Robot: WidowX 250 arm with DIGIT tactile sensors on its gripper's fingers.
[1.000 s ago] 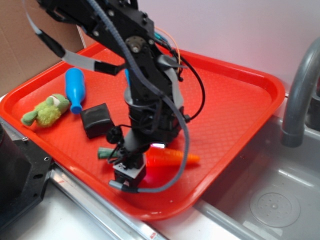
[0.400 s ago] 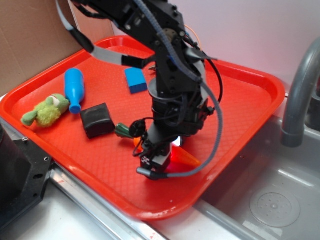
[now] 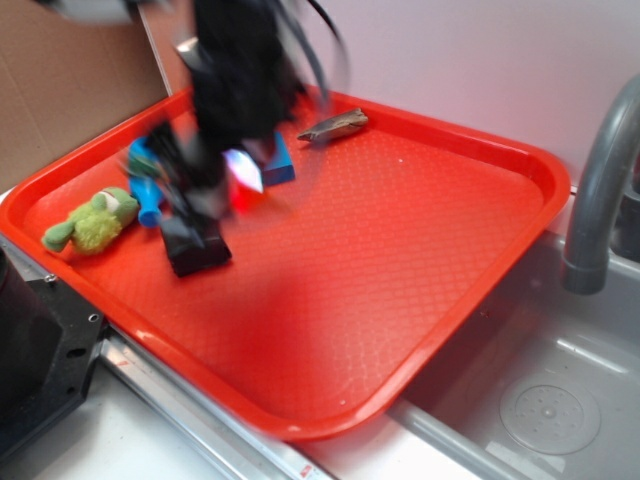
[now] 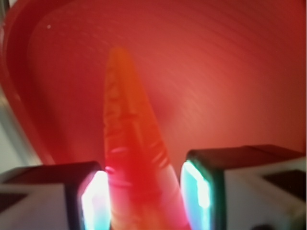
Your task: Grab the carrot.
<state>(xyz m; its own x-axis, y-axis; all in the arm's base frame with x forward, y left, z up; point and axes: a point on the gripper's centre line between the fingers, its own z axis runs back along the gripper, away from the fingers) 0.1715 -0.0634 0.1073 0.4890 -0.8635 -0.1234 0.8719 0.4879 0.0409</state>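
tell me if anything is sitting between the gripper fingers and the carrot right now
Nothing visible does. In the wrist view the carrot sits directly between the gripper fingers, which appear closed on its thick end, its tip pointing away over the red tray. The exterior view is too blurred to add anything.

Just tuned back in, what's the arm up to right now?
The claw has the carrot pinched between its pads, thick end in the grip and tip pointing away over the red tray. In the exterior view the arm is a motion blur over the tray's left side, near the black block, blue bottle and green plush.
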